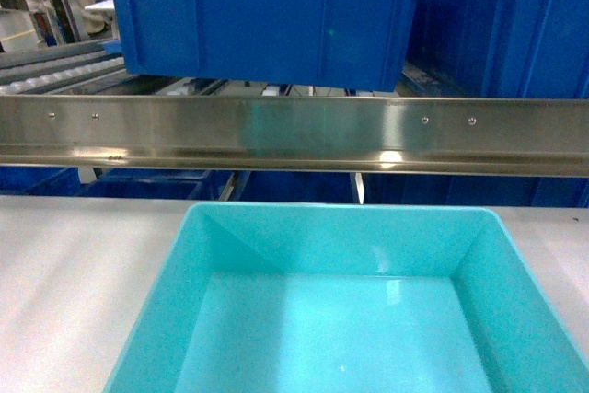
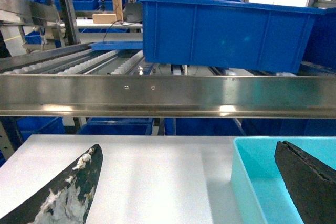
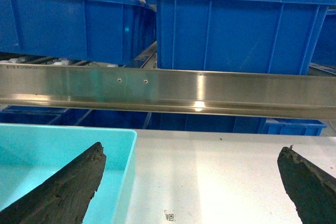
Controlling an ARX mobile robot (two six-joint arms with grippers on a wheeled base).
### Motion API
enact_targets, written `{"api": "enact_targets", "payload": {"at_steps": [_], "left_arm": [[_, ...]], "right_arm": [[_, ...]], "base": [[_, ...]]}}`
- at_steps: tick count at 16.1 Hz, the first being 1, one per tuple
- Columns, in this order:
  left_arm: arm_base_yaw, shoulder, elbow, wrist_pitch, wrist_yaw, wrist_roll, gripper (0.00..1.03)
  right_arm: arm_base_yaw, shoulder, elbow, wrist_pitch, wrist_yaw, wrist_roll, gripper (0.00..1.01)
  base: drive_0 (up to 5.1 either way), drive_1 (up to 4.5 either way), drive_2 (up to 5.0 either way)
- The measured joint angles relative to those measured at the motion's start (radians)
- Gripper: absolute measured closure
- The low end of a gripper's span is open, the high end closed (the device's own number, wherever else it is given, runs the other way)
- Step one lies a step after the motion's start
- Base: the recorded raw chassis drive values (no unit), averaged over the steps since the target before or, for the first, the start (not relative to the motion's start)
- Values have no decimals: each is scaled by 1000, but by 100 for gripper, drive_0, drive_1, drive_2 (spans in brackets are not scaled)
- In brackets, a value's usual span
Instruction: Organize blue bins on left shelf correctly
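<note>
Across the pale tabletop [image 1: 83, 283], I am seeing a steel rail [image 1: 294, 135] spanning the shelf [image 2: 79, 61] front.
I am watching the turquoise bin [image 1: 350, 310] sitting on the table below it, dark blue tubs [image 1: 267, 25] crowding the rollers behind; the left gripper [image 2: 189, 182] and right gripper [image 3: 191, 187] are hovering above the table, fingers apart.

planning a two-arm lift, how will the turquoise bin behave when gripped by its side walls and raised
The turquoise bin looks empty, so probably light. Its moulded walls and rim suggest it stays fairly stiff, though thin sides may flex inward. The glossy, tapered walls could let fingers slide, so the left gripper and right gripper, once each straddles a wall, likely need firm squeezes.
</note>
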Motion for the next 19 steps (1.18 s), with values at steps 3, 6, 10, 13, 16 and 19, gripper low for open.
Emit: {"api": "enact_targets", "payload": {"at_steps": [3, 6, 10, 13, 16, 19], "left_arm": [[0, 0, 0, 0, 0, 0, 5], [0, 0, 0, -13, 8, 2, 5], [-23, 90, 0, 62, 33, 3, 5], [-165, 441, 17, 331, -27, 5, 5], [-273, 902, 144, 578, -39, -1, 5], [-349, 1265, 269, 571, -23, -36, 5]], "right_arm": [[0, 0, 0, 0, 0, 0, 3], [35, 2, 0, 17, 33, -10, 3], [211, 290, 0, 308, 121, -39, 3], [217, 720, 11, 613, 76, -60, 3], [215, 1102, 142, 727, 25, -77, 3], [187, 1337, 264, 656, -21, -74, 3]], "base": [[0, 0, 0], [0, 0, 0], [0, 0, 0], [0, 0, 0], [0, 0, 0], [0, 0, 0]]}}
